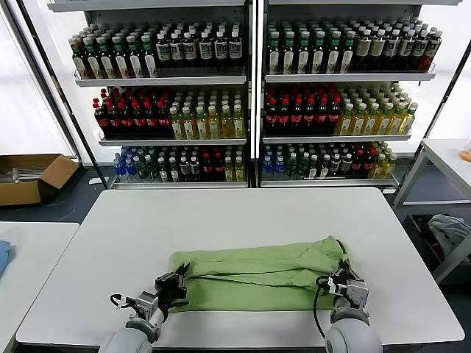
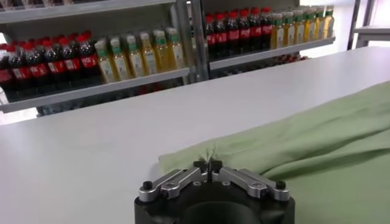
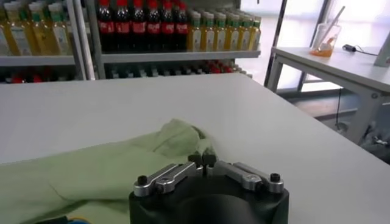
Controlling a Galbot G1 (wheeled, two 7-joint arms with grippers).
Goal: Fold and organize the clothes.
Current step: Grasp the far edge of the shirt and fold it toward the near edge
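Lt green shirt (image 1: 257, 276), folded lengthwise, wrinkled, on white table (image 1: 221, 220).

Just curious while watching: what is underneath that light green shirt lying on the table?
The light green cotton shirt lies folded flat on the white rectangular table, which shows all around it. Whatever sits between its layers or beneath it is covered and cannot be seen.

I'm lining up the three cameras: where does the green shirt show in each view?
Head view: green shirt lies across the near half of the white table, between both grippers.
Left wrist view: fills the right side, its edge pinched at the left gripper.
Right wrist view: lower left, by the right gripper.
Shared landmark: the bottle shelves.
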